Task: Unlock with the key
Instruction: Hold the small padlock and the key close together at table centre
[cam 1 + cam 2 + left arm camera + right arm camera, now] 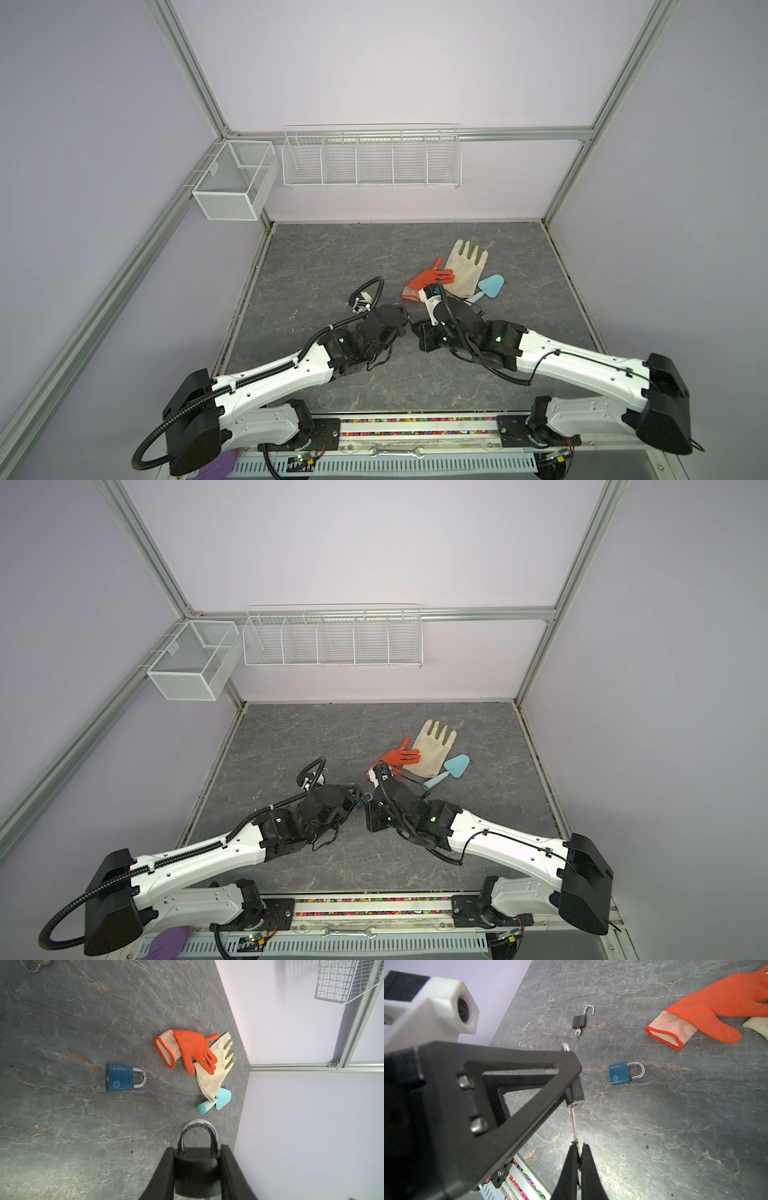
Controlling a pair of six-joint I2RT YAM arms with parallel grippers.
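Slate tabletop (332, 257) is meeting lilac walls (395, 62). Left gripper (197, 1148) is clamping black padlock (195, 1169); right wrist view alone is showing right gripper (579, 1146) pinching key (574, 1124).

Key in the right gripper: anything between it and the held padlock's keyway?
Nothing visible. The key, pinched in the right gripper, meets the bottom face of the black padlock clamped in the left gripper. The blue padlock lies well aside.
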